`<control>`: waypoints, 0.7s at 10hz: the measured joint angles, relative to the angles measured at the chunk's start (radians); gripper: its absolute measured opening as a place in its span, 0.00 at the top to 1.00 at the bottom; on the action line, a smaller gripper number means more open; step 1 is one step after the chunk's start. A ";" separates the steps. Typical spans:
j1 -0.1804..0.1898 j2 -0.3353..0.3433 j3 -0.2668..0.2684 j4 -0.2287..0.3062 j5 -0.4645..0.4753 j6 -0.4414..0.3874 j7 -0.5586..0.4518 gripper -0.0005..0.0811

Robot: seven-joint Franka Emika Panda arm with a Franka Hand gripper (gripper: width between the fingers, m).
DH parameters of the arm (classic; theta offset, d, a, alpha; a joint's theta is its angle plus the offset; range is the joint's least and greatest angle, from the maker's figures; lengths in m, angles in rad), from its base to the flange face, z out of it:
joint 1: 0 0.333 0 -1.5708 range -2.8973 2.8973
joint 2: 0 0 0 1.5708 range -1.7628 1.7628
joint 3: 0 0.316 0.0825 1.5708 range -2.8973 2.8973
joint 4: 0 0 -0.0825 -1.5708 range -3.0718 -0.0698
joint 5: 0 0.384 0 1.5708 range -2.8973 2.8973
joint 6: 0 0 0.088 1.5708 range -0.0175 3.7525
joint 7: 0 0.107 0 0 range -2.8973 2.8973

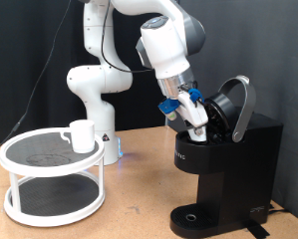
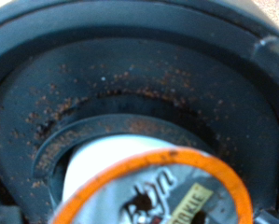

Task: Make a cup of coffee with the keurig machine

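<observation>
I read this as the pod-loading stage. The keurig [image 1: 223, 149] stands at the exterior view's right with its lid [image 1: 238, 105] swung up, and my gripper [image 1: 195, 118] is down at the open mouth, just under that lid. Through the wrist view I see a pod [image 2: 153, 191] with an orange rim sitting in or just over the dark brew chamber [image 2: 130, 103], which is speckled with grounds. The fingers are opening, but I cannot tell whether they have the pod. The cup [image 1: 82, 135] sits on the top tier of a white rack [image 1: 51, 179], well apart at the exterior view's left, so the drip tray [image 1: 195, 216] is bare. Room is tight between lid and machine body; there is open table between rack and machine
</observation>
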 joint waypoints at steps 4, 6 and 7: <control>0.000 -0.004 -0.006 0.003 0.020 -0.012 -0.017 0.10; 0.000 -0.017 -0.015 0.018 0.044 -0.064 -0.039 0.10; -0.001 -0.027 -0.018 0.023 0.046 -0.086 -0.041 0.09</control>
